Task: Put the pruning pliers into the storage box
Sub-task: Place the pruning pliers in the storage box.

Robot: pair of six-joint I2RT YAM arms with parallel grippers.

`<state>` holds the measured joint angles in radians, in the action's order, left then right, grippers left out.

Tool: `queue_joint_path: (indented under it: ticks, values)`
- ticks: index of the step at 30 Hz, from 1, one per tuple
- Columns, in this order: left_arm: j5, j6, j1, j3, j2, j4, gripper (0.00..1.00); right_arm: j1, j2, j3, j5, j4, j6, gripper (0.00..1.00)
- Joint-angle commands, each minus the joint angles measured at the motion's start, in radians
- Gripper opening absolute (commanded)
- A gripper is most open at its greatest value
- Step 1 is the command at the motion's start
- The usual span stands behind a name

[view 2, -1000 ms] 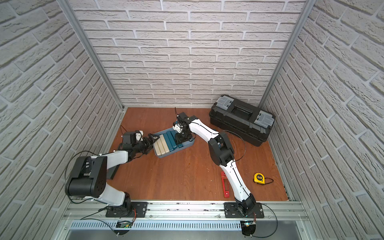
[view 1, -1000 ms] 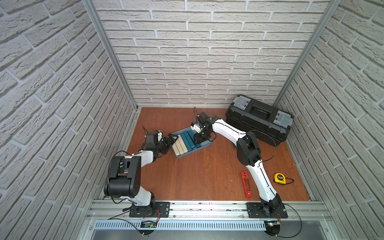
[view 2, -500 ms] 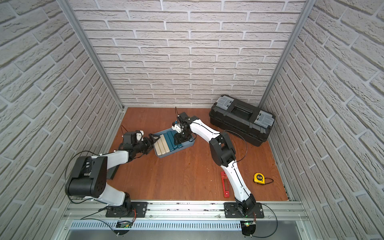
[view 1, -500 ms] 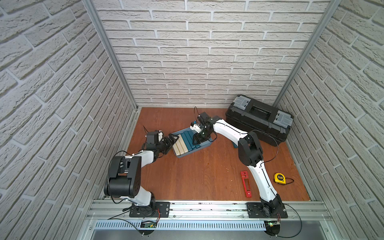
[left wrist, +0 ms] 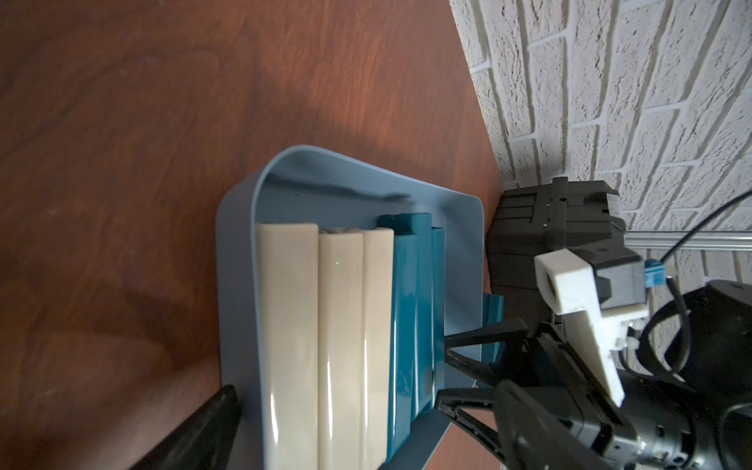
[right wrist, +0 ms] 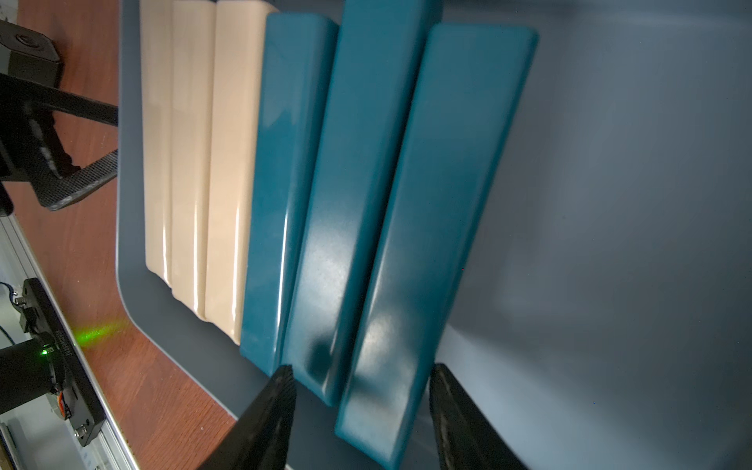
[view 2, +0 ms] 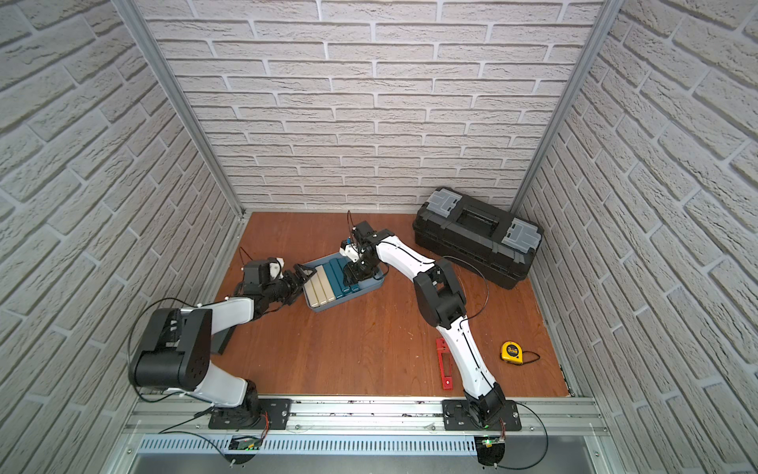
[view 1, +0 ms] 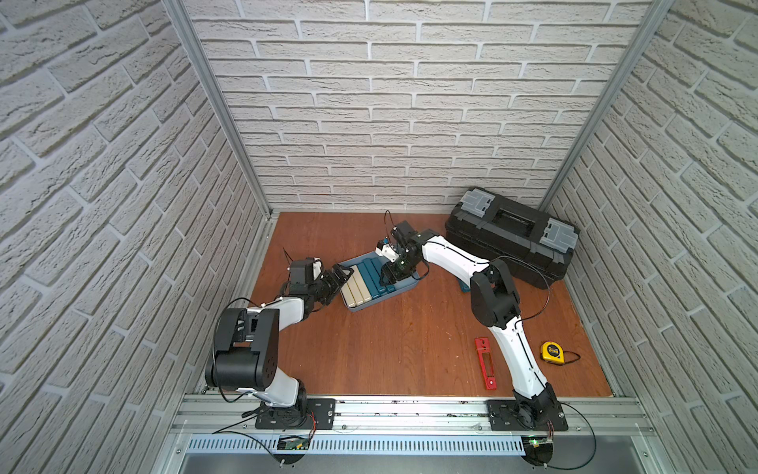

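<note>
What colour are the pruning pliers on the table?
Bright red; the pruning pliers show best in a top view.

— What sits at the back right?
— A black toolbox (view 1: 510, 234) with grey latches, on the wooden table (view 1: 389, 340).
— And nearer the front?
— A yellow tape measure (view 1: 552, 352), well apart from it. Three teal bars (right wrist: 366, 203) lie beside three cream bars (right wrist: 191, 162).

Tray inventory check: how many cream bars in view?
3 cream bars, side by side in the storage box, on the side facing the left gripper, beside the teal bars. None seems hidden.
</note>
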<state>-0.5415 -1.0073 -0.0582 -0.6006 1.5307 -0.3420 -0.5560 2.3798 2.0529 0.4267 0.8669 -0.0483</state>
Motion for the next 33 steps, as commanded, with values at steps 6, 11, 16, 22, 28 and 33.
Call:
queue_joint_path:
  ticks: [6,11,16,22,28,33]
  values:
    - [-0.023,0.008,-0.020,-0.002,-0.021,-0.017,0.98,0.012,-0.083,-0.014,0.006,-0.012,0.013,0.56]
    - [-0.024,0.009,-0.020,-0.008,-0.031,-0.008,0.98,0.025,-0.102,-0.010,0.012,-0.003,0.013,0.57]
    - [-0.021,0.013,-0.022,-0.005,-0.037,-0.003,0.98,0.035,-0.124,-0.014,-0.005,0.015,0.026,0.57]
    - [-0.022,0.015,-0.023,-0.004,-0.043,0.001,0.98,0.083,-0.179,-0.045,-0.090,0.044,0.039,0.57]
    - [-0.022,0.024,-0.022,-0.008,-0.052,0.016,0.98,0.183,-0.281,-0.151,-0.276,0.091,0.059,0.57]
    - [-0.036,0.026,-0.021,-0.014,-0.042,0.007,0.98,0.258,-0.389,-0.294,-0.366,0.091,0.056,0.57]
